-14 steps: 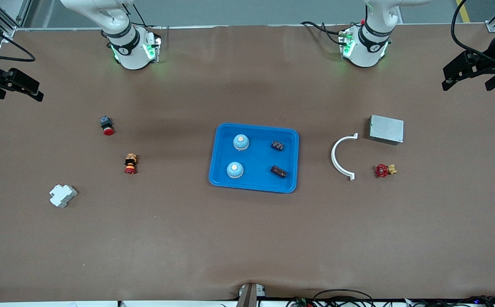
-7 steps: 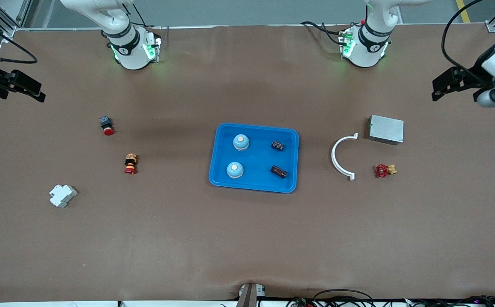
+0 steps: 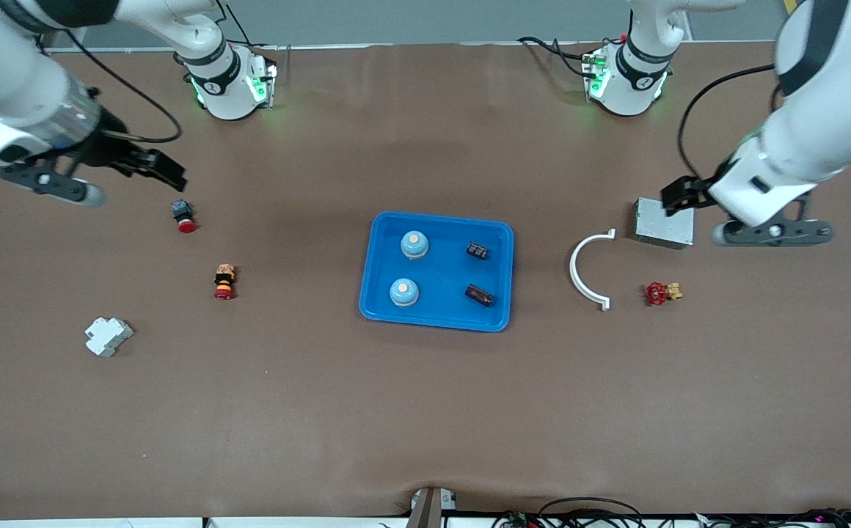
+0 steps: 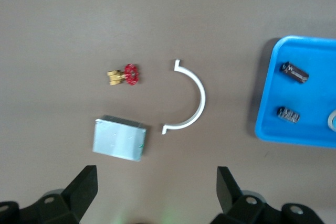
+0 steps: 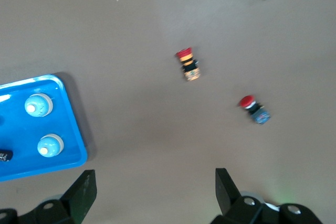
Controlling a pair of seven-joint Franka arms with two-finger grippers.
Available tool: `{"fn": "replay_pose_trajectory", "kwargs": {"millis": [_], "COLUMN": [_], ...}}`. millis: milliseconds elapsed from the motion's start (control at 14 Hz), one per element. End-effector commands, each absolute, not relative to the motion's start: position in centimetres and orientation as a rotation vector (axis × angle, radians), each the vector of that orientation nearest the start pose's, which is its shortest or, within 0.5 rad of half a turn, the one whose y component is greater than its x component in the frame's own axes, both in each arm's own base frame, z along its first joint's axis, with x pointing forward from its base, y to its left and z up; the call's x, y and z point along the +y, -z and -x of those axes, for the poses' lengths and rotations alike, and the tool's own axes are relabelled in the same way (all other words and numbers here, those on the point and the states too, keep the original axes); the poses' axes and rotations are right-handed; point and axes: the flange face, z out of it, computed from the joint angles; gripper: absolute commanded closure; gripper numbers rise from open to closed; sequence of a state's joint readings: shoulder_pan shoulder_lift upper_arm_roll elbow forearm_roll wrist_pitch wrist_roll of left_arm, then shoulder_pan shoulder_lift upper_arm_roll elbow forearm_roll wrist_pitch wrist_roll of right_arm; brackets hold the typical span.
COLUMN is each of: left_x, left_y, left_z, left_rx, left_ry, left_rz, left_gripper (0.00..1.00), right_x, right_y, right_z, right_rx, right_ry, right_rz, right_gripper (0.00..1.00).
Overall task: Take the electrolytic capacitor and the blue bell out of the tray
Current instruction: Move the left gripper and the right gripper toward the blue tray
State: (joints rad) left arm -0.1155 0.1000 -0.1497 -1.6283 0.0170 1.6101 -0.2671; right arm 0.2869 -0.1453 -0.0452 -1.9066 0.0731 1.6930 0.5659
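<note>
A blue tray (image 3: 436,217) lies mid-table. In it stand two pale blue bells (image 3: 414,245) (image 3: 403,292) toward the right arm's end and lie two dark capacitors (image 3: 477,251) (image 3: 479,295) toward the left arm's end. My left gripper (image 3: 678,196) hangs open and empty over the grey metal box (image 3: 664,223); its wrist view shows the gripper (image 4: 156,179) wide apart, with the capacitors (image 4: 294,72) off at the tray's edge. My right gripper (image 3: 155,166) is open and empty above the table beside a red-capped button (image 3: 183,215); its own view (image 5: 153,184) shows both bells (image 5: 38,105).
Toward the left arm's end lie a white curved clamp (image 3: 587,271) and a red-handled brass valve (image 3: 660,293). Toward the right arm's end sit a second red-capped button (image 3: 224,282) and a white plastic block (image 3: 107,336).
Both arms have swung in from the table's ends toward the middle. The left gripper now hangs over the metal box, the right beside the red-capped button. Nothing on the table moved.
</note>
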Motion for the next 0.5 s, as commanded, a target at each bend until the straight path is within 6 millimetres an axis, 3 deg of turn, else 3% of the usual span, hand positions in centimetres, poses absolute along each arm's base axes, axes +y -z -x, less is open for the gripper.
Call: {"fn": "replay_pose_trajectory", "kwargs": {"millis": [0, 143, 430], "left_x": [-17.5, -19.4, -25.4], "left_y": [-50.7, -47.4, -42.6], "left_z": [-54.8, -54.2, -53.3], "left_rx": [-0.055, -0.113, -0.366], "left_ry": [-0.123, -0.069, -0.082], "left_rz": [3.113, 3.125, 3.108], "left_gripper": [0.00, 0.00, 0.00], "right_x": [19.1, 25.2, 34.1], "right_y": [-50.7, -46.5, -38.0], "right_z": [-45.1, -42.4, -41.4], "right_rx": [0.595, 0.680, 0.801], "right_ry": [-0.121, -0.035, -0.039], "right_rz": [3.016, 2.963, 2.952], "right_gripper": [0.00, 0.00, 0.00]}}
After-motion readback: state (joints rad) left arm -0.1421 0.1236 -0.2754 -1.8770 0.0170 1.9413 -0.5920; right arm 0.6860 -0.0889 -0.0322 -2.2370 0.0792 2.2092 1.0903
